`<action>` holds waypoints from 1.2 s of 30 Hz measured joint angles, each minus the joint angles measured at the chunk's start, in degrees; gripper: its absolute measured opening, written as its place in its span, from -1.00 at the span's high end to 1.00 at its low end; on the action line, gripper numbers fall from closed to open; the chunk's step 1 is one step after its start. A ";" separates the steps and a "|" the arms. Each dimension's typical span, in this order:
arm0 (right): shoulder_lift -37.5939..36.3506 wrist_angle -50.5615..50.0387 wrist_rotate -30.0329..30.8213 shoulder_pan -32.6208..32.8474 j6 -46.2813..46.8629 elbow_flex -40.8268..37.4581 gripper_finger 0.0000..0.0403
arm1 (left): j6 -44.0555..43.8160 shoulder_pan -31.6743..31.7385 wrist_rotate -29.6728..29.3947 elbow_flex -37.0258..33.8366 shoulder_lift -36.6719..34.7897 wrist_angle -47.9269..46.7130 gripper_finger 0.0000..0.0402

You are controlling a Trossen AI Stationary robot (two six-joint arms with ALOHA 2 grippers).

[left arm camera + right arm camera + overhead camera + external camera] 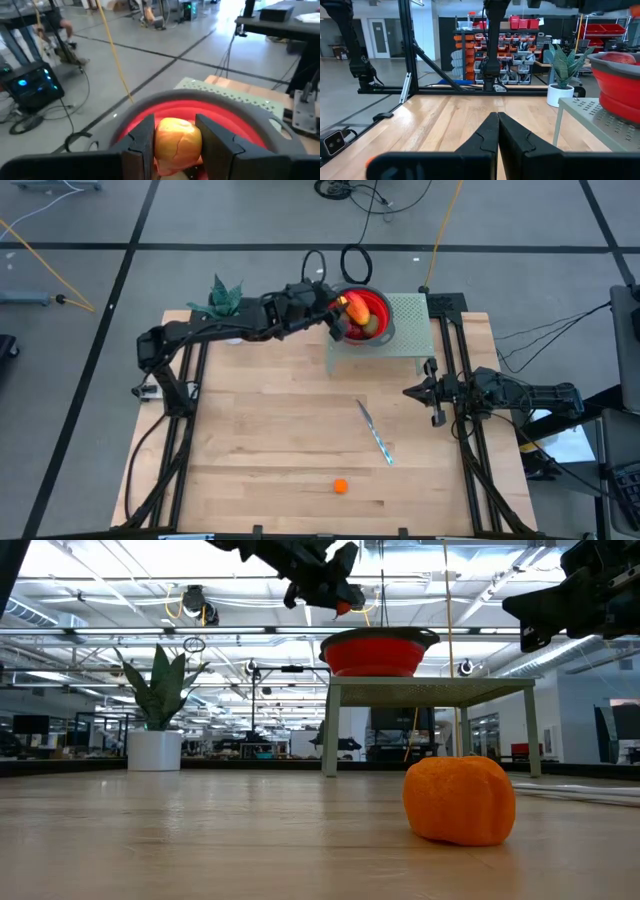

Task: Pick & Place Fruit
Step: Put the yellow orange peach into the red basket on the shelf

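While you watch from above, your left arm reaches across the worktop's far edge to the bowl.
Left gripper (172, 145): its fingers clamp a yellow-orange fruit (178, 141) between them, directly over the red bowl (378, 311).
Red bowl: it sits on a pale green perforated stand (408, 330) at the far side of the worktop (270, 430); you can see more fruit inside, red and olive-brown pieces.
Right gripper (412, 392): its fingers are pressed together on nothing, and it hangs by the right edge, well apart from the bowl.
Small orange fruit (340, 486): it lies alone near your front edge.
Knife (375, 432): it lies flat mid-worktop, between the stand and that orange fruit.
Potted plant (222, 295): it stands at the far left corner.
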 joint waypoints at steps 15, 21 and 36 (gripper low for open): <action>0.00 -0.03 7.06 -0.02 0.00 0.01 1.00 | 2.40 -0.47 1.63 -0.01 1.88 -2.80 0.40; 0.00 -0.02 7.05 -0.02 0.00 0.00 1.00 | -0.90 -0.09 2.34 -0.01 3.08 -2.44 0.40; 0.00 -0.04 7.04 -0.02 0.00 0.00 1.00 | -0.44 0.54 3.89 -0.08 4.85 -0.77 0.40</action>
